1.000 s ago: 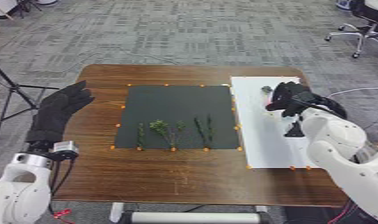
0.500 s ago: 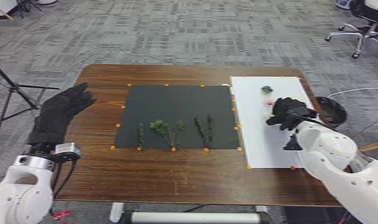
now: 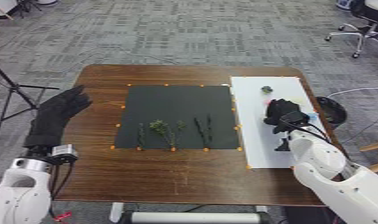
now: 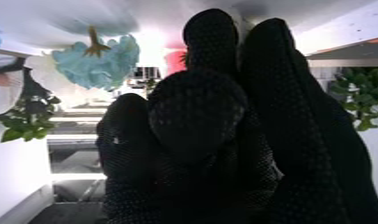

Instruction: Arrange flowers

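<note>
High head view, close wrist view

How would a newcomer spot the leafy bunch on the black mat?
On the brown table, find the black mat beside the white sheet. Along the mat's near part, the leafy bunch lies in the middle. Its bushy tops spread wide, unlike the thin stalk to its left and the dark stems to its right.
</note>
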`<state>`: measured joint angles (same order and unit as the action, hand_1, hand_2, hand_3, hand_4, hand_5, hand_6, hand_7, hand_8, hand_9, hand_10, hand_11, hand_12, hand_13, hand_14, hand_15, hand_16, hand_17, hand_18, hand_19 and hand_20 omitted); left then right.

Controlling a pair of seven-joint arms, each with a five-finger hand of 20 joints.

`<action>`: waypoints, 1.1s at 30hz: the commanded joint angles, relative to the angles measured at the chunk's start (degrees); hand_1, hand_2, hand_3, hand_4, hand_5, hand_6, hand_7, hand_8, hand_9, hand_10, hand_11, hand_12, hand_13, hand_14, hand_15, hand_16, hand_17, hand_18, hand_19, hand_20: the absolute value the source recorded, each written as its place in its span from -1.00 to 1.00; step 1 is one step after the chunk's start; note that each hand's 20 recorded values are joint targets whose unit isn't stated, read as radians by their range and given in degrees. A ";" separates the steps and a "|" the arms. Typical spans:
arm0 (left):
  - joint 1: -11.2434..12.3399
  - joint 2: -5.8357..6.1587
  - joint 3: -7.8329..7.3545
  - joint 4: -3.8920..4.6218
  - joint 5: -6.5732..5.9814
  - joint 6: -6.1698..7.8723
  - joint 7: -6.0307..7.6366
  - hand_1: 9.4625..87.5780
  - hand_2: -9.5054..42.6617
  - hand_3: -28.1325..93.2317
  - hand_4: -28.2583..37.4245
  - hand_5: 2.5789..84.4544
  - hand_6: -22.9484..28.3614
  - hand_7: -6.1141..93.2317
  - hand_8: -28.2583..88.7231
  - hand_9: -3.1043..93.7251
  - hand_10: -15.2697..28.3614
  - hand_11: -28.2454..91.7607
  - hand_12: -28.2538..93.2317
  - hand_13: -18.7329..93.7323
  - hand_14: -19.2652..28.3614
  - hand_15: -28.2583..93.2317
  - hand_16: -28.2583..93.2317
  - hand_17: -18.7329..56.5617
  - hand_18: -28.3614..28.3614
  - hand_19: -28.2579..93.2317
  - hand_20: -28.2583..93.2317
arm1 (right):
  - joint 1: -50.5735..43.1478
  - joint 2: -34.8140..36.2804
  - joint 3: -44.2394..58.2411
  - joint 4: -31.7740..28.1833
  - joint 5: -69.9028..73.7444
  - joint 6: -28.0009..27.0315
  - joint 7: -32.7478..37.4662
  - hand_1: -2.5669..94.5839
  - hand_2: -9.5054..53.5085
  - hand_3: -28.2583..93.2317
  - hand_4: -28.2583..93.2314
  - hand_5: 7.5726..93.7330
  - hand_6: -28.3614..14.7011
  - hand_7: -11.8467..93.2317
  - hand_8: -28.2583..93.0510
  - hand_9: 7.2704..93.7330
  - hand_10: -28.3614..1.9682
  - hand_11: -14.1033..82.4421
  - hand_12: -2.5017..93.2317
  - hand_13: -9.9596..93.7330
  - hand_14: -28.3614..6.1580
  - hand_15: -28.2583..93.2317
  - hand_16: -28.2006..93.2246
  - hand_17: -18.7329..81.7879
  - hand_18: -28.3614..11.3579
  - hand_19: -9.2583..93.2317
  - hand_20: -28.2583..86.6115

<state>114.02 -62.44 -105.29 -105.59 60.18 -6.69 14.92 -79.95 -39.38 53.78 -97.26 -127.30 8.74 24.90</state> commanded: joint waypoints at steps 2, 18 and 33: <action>4.42 -1.52 -2.41 -0.04 0.03 4.15 1.07 -0.79 -0.72 0.66 -1.00 -0.01 -0.03 -0.67 -0.63 -0.02 0.31 -0.25 -0.33 -0.01 0.57 -0.20 -0.49 -0.44 0.53 -0.25 -0.17 | 14.51 -2.35 -5.64 -1.92 6.60 -0.84 -2.38 0.28 -0.92 0.33 -0.76 0.61 0.24 -0.39 -0.25 0.86 0.22 -0.24 -0.30 0.99 0.49 0.26 0.06 0.61 -0.18 1.00 0.24; 3.88 -2.97 0.07 -0.02 0.18 4.36 2.28 -0.79 -0.71 0.67 -1.00 0.01 -0.03 -0.65 -0.63 -0.01 0.31 -0.24 -0.33 0.00 0.56 -0.19 -0.49 -0.45 0.52 -0.27 -0.18 | 30.90 -34.79 -1.33 21.46 2.33 -4.50 -3.94 0.26 -0.93 0.37 -0.78 0.61 0.23 -0.38 -0.27 0.86 0.20 -0.24 -0.30 0.99 0.51 0.26 0.07 0.61 -0.16 1.00 0.25; 5.71 -4.12 -0.65 2.29 -2.14 9.81 2.71 -0.84 -0.50 0.66 -1.00 0.06 -0.03 -0.65 -0.64 0.03 0.32 -0.24 -0.34 0.01 0.52 -0.25 -0.51 -0.38 0.42 -0.41 -0.26 | 28.62 -40.73 -14.22 15.27 7.64 -8.62 -7.12 0.26 -0.94 0.38 -0.78 0.62 0.24 -0.37 -0.28 0.87 0.18 -0.23 -0.31 1.00 0.53 0.27 0.07 0.61 -0.16 1.00 0.26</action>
<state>118.00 -65.76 -105.52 -104.47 60.75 -0.84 17.15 -50.27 -79.89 49.52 -74.96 -124.52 2.89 20.77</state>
